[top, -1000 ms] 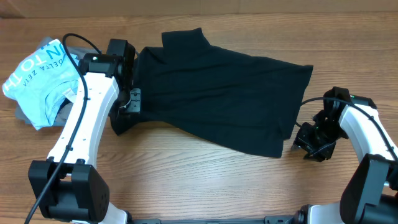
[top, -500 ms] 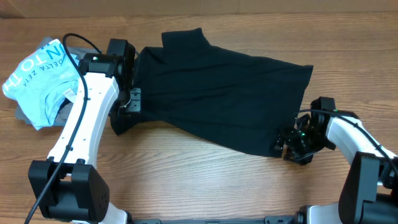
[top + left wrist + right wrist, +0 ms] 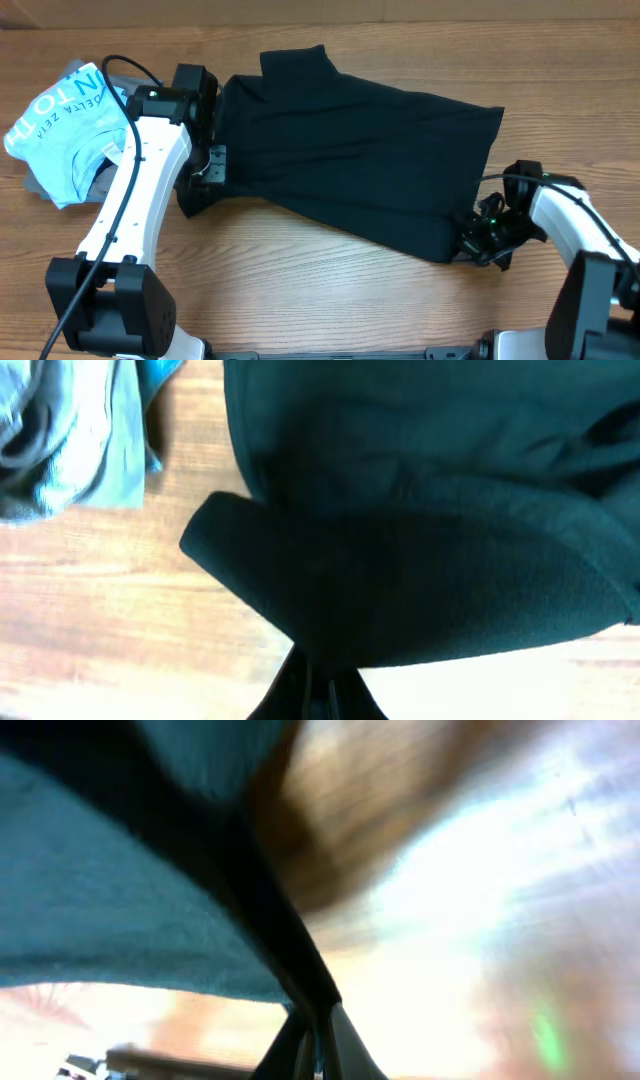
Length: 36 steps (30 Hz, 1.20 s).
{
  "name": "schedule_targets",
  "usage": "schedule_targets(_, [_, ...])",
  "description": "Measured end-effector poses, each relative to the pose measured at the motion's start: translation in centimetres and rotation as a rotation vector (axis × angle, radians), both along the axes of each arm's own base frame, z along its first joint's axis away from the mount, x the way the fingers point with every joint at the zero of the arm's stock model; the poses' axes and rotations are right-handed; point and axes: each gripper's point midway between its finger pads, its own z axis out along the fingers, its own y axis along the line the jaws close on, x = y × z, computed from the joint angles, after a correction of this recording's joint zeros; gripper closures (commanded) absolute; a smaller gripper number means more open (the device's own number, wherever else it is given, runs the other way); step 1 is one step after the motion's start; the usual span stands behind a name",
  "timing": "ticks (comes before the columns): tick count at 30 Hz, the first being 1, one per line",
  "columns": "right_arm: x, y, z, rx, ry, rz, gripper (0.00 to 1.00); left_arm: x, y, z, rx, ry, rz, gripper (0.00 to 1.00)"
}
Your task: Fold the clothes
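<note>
The wooden counter (image 3: 300,300) carries a light blue shirt (image 3: 60,120) at the left. Next, the left fingers (image 3: 290,698) pinch the left edge of the black T-shirt (image 3: 350,150), which lies spread in the middle. The right fingers (image 3: 290,1055) pinch its lower right corner thinly; I think this corner may slip out during lifting.

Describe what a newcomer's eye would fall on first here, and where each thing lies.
A black T-shirt lies spread across the middle of the wooden table. The left gripper is shut on its left edge and the right gripper on its lower right corner. At the far left lies a crumpled light blue shirt with white lettering.
</note>
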Motion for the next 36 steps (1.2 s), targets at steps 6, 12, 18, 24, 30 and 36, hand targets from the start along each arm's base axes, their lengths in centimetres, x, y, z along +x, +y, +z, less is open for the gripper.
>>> schedule_targets(6, [0.5,-0.1,3.6,-0.014,-0.106,-0.004,0.96,-1.5,0.2,0.1,0.007,0.060,0.001,0.96])
schedule_targets(12, [4.4,-0.7,9.0,-0.057,-0.357,-0.018,0.96,-0.3,0.0,1.6,0.001,0.009,0.004,0.96])
schedule_targets(18, [7.9,-1.8,15.7,-0.128,-0.595,-0.024,0.96,2.3,-0.3,7.1,-0.023,-0.183,0.003,0.96])
schedule_targets(24, [8.8,-2.9,21.5,-0.207,-0.731,-0.034,0.96,1.4,-0.3,13.0,-0.049,-0.359,0.001,0.96])
schedule_targets(30, [7.7,-3.1,28.6,-0.247,-0.847,-0.060,0.96,-0.8,-0.2,20.1,-0.077,-0.594,-0.005,0.96])
schedule_targets(36, [4.1,-2.5,36.0,-0.272,-0.979,-0.080,0.96,-5.8,0.4,29.5,-0.096,-0.919,-0.028,0.96])
